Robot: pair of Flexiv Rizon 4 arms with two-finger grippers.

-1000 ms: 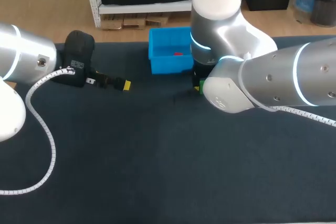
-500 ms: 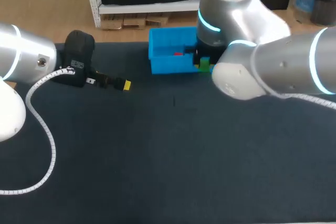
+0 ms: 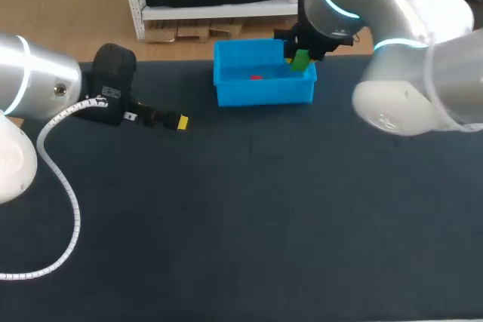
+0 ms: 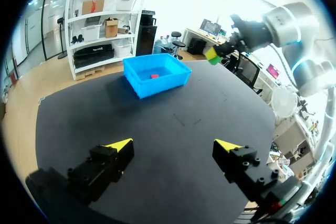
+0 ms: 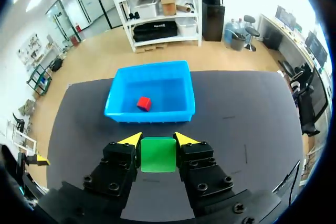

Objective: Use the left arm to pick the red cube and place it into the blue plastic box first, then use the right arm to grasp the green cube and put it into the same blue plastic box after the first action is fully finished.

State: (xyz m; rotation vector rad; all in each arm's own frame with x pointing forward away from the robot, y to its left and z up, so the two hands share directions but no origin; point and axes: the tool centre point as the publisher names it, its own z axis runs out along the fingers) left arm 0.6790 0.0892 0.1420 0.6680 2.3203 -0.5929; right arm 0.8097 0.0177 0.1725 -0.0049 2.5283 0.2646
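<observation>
**Asker:** What was on your left?

**Me:** My left arm (image 3: 45, 88) was held well up over the left rear part of the desk (image 3: 226, 231), well apart from the blue box (image 3: 260, 94). The left jaws stood wide open. Their yellow tips (image 4: 119, 144) were far from each other, with only bare desk between them, and they held nothing.

**Asker:** And the box?

**Me:** It sat at the desk's far edge, about the middle. The red cube (image 3: 256, 77) lay inside it, on the bottom.

**Asker:** Then the right side?

**Me:** My right arm (image 3: 407, 50) came in from the right, over the rear of the desk. The right jaws were closed on the green cube (image 5: 157, 154), with one finger pressed to each of two opposite faces and the cube filling the gap. The cube hung in the air, off the desk, by the box's right end.

**Asker:** Was it over the box?

**Me:** From the head camera it overlapped the rim at that end. From my right wrist the box lay just ahead of the jaws, with the red cube showing inside. I could not tell whether the green cube was squarely above the opening.
</observation>
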